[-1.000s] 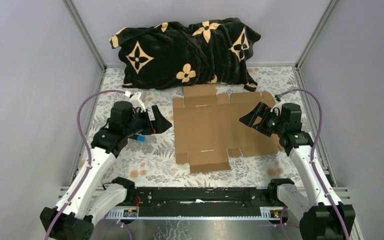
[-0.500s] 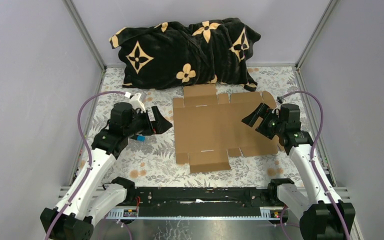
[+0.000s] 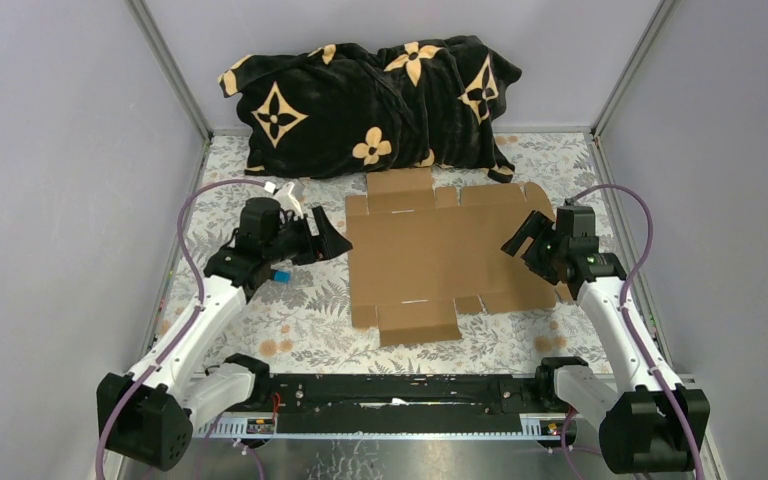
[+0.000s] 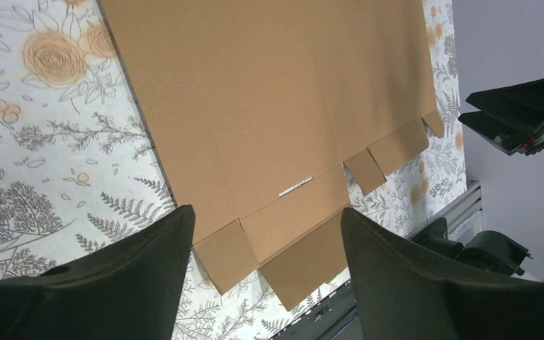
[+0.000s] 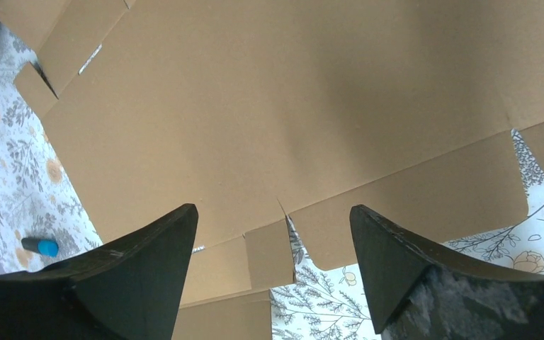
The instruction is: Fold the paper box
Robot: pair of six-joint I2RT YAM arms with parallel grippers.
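Both arms shift rightward: the left gripper [image 3: 332,235] nears the left edge of the paper box [image 3: 430,250], and the right gripper [image 3: 518,236] retreats toward its right edge. Both are spread wide and hold nothing. The sheet lies flat mid-table, with no flap raised yet.

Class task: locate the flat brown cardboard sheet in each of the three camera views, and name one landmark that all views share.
Top external: the paper box lies flat at the picture's centre.
Left wrist: it fills the upper middle.
Right wrist: it fills the upper part.
Shared landmark: the small tab on its near edge, beside the large flap.
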